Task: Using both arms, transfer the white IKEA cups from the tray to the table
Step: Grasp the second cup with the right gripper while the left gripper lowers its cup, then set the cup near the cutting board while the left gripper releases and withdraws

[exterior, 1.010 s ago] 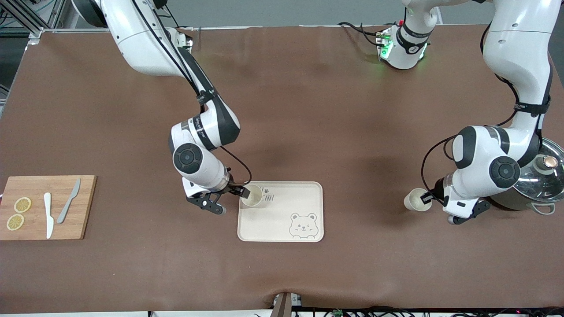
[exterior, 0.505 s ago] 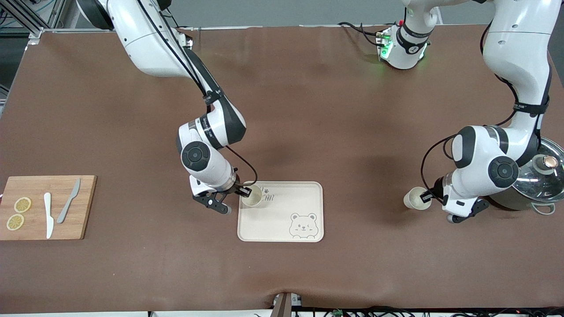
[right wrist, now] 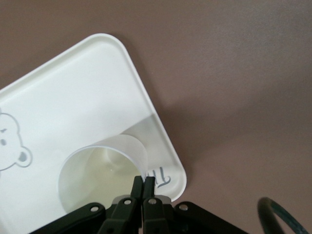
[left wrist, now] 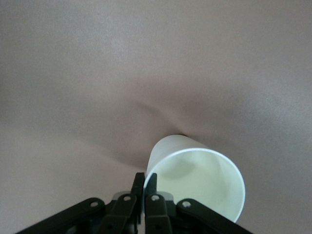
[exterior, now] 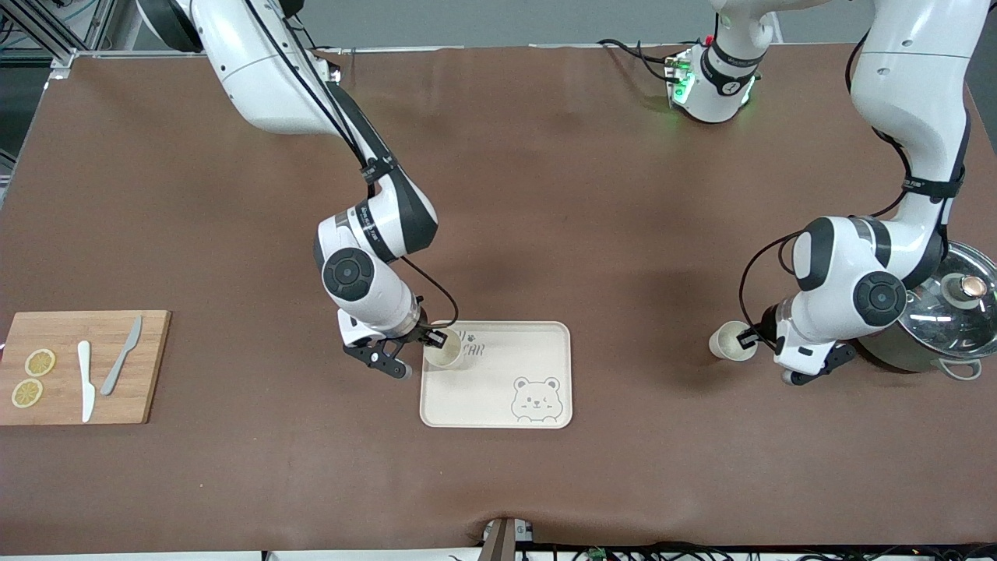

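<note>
One white IKEA cup [exterior: 445, 348] is at the bear-printed tray's [exterior: 483, 397] corner nearest the right arm. My right gripper [exterior: 433, 339] is shut on its rim. In the right wrist view the fingertips [right wrist: 144, 181] pinch the cup's [right wrist: 100, 170] wall over the tray [right wrist: 83, 92]; I cannot tell whether the cup rests on it. The second cup [exterior: 731, 341] is over bare table between the tray and the pot. My left gripper [exterior: 748, 338] is shut on its rim, as the left wrist view [left wrist: 145, 178] shows, with the cup [left wrist: 197, 178] tilted.
A grey-green pot with a glass lid [exterior: 954, 315] stands at the left arm's end, close beside the left arm's wrist. A wooden cutting board [exterior: 148, 366] with two knives and lemon slices lies at the right arm's end.
The right gripper has shifted a little toward the tray and shut on its cup. The left gripper has carried its cup a short way over the table.
</note>
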You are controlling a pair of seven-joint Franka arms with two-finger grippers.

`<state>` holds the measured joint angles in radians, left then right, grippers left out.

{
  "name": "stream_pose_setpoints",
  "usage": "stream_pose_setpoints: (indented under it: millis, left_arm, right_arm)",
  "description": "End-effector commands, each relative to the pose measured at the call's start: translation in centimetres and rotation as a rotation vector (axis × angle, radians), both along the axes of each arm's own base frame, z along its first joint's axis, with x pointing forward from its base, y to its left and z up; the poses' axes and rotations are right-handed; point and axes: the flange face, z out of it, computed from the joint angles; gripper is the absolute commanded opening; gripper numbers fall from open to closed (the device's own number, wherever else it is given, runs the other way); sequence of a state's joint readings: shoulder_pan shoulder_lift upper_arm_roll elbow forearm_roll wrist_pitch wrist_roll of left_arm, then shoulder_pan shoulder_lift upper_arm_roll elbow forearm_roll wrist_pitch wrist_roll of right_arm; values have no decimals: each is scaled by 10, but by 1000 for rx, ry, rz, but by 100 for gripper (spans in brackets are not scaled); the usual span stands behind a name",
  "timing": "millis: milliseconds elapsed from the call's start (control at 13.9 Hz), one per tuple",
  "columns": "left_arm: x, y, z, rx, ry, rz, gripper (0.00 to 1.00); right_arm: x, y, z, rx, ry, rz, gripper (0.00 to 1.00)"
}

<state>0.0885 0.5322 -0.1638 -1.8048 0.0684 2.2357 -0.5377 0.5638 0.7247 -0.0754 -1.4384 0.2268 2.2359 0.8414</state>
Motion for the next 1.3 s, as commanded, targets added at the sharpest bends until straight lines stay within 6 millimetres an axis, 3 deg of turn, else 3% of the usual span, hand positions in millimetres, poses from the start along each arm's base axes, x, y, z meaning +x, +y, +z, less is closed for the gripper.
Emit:
stream_pose_setpoints:
  millis: [0, 72, 144, 433, 649, 866, 1010, 1227]
  left_arm:
    - [-8, -2, 11, 11, -11, -4, 56]
    - [-8, -2, 14, 9, -14, -2, 74]
    - [-6, -3, 20, 7, -24, 0, 98]
    - [-3, -6, 60, 13, -73, -7, 100]
    - [3, -9, 103, 19, -135, -19, 100]
    - [9, -8, 144, 34, -150, -56, 100]
    - [11, -7, 164, 36, -162, -86, 100]
    - [10, -5, 195, 40, -210, -165, 100]
  right_arm:
    - [10, -1, 50, 67, 89, -41, 0]
    - [17, -15, 63, 67, 116, -51, 0]
    - [21, -33, 65, 55, 145, -60, 0]
    - [14, -128, 95, -6, 176, 50, 0]
    - [6, -192, 102, 7, 189, 154, 0]
    - [-10, -281, 90, -25, 208, 281, 0]
    - [-19, -328, 82, -7, 217, 349, 0]
    - [-29, -374, 69, -35, 238, 399, 0]
